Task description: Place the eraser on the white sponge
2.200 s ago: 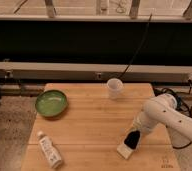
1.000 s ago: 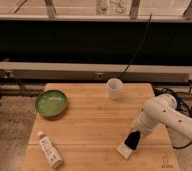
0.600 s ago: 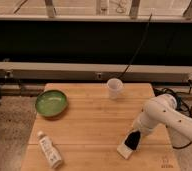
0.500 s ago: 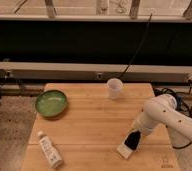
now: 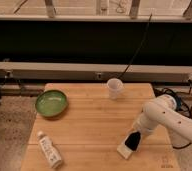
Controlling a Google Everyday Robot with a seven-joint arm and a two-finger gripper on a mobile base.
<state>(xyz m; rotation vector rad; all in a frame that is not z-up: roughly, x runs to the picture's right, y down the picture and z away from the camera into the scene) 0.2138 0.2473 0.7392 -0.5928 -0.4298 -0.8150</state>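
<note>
A white sponge (image 5: 125,149) lies flat on the wooden table (image 5: 94,125) near its front right corner. A dark eraser (image 5: 132,141) rests on top of the sponge. My gripper (image 5: 135,131) comes down from the white arm (image 5: 164,117) on the right and sits right over the eraser, touching or nearly touching its upper end.
A green bowl (image 5: 51,103) stands at the table's left side. A white bottle (image 5: 49,149) lies at the front left. A clear plastic cup (image 5: 115,88) stands at the back middle. Black cables hang behind the table and at its right edge.
</note>
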